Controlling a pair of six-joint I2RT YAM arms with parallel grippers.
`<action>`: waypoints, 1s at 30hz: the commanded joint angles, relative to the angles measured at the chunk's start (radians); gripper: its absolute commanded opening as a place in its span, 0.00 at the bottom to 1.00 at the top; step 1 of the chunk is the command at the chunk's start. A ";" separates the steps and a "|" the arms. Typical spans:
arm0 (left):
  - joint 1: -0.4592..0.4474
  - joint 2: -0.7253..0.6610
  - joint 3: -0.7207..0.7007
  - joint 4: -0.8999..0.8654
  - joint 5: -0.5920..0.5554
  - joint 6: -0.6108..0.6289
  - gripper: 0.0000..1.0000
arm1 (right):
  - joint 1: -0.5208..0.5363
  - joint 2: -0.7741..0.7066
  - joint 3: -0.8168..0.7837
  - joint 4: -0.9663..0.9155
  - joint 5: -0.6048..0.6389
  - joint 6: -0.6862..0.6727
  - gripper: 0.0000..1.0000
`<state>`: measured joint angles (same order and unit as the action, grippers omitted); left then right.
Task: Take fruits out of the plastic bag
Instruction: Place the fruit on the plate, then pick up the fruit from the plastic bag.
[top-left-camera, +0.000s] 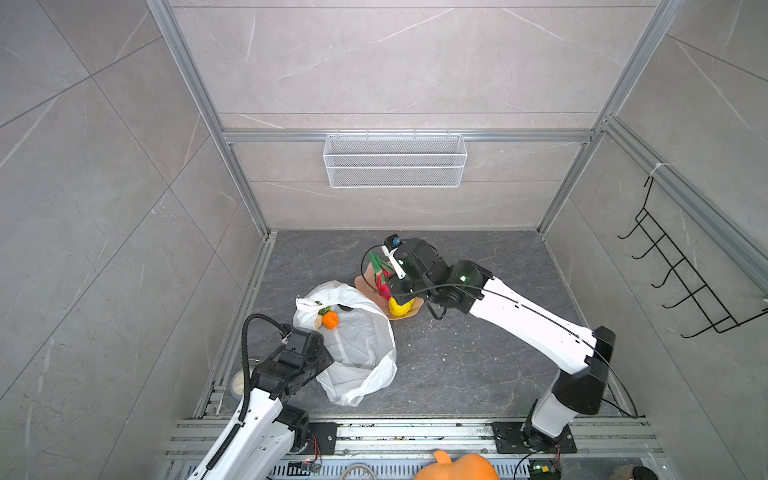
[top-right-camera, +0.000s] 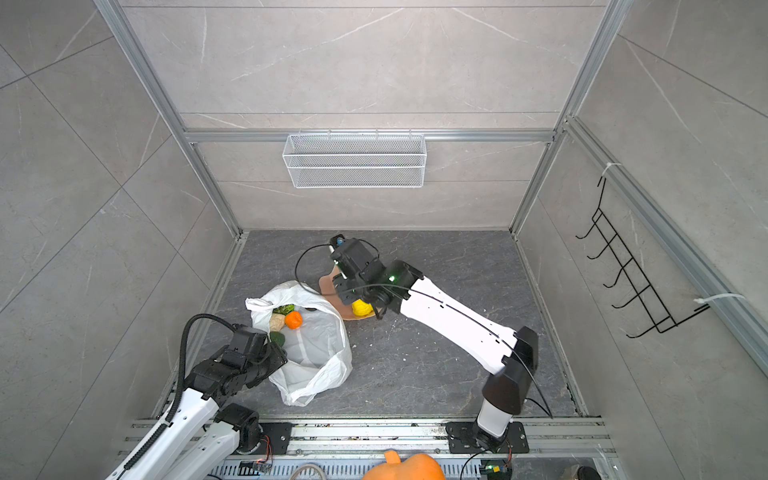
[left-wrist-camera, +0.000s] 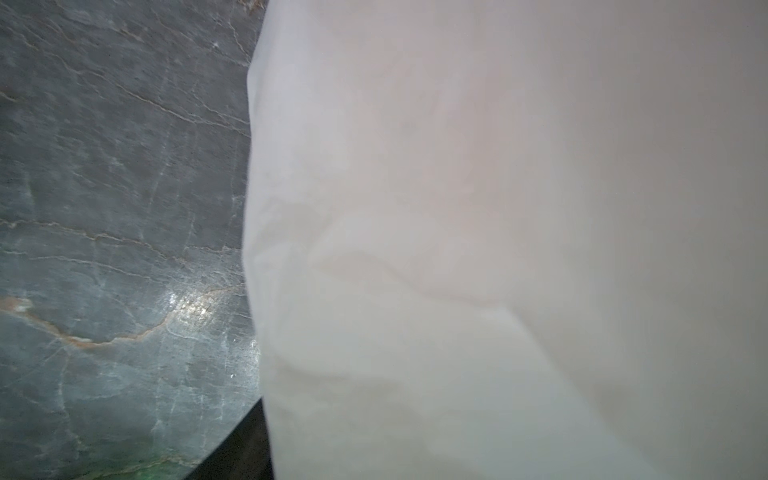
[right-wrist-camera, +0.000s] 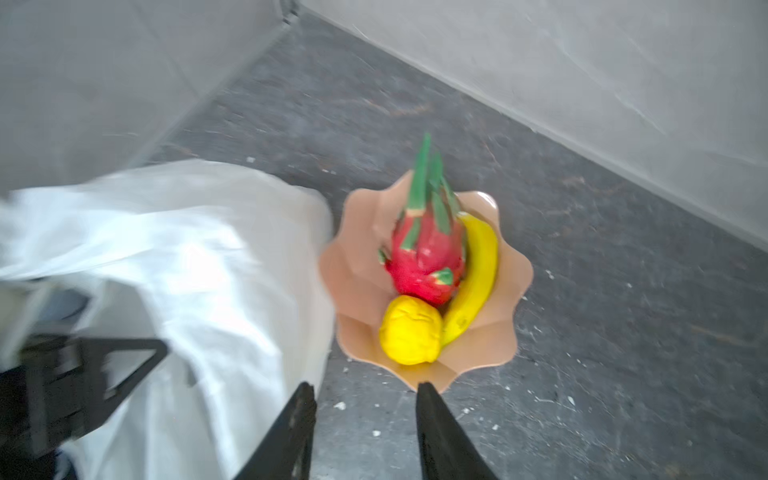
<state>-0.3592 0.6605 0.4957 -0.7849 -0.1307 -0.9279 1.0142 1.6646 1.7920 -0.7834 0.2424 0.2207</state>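
- Plastic bag (top-left-camera: 357, 345): on table (top-left-camera: 457, 365), mouth open; orange fruit (top-left-camera: 330, 320) and others inside.
- Bowl (right-wrist-camera: 511, 299), just beside: dragon fruit (right-wrist-camera: 428, 257), banana (right-wrist-camera: 478, 274), lemon (right-wrist-camera: 409, 330) (already out).
- Right gripper (right-wrist-camera: 365, 390): jaws apart, empty, near bowl; next reach is probably into the bag.
- Left gripper (top-left-camera: 309, 338): at bag's edge; jaws part open.

Fixtures and props around the dark stone tabletop (top-left-camera: 457, 365)

A peach scalloped bowl (right-wrist-camera: 509, 316) sits on the tabletop toward the back. A white mesh basket (top-left-camera: 395, 162) hangs on the rear wall, and a black wire hook rack (top-left-camera: 685, 259) hangs on the side wall. A large orange pumpkin (top-left-camera: 461, 467) shows at the front edge.
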 joint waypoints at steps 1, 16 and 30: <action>0.005 -0.001 0.012 -0.019 -0.028 -0.003 0.62 | 0.094 -0.028 -0.054 -0.024 0.035 0.040 0.43; 0.005 -0.020 -0.007 -0.020 -0.026 -0.015 0.61 | 0.267 0.228 -0.005 0.059 -0.056 0.085 0.44; 0.004 -0.021 -0.009 -0.036 -0.057 -0.029 0.56 | 0.161 0.569 0.230 0.034 -0.120 0.045 0.44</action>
<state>-0.3592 0.6411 0.4950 -0.7868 -0.1577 -0.9432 1.2121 2.1700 1.9514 -0.7254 0.1390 0.2836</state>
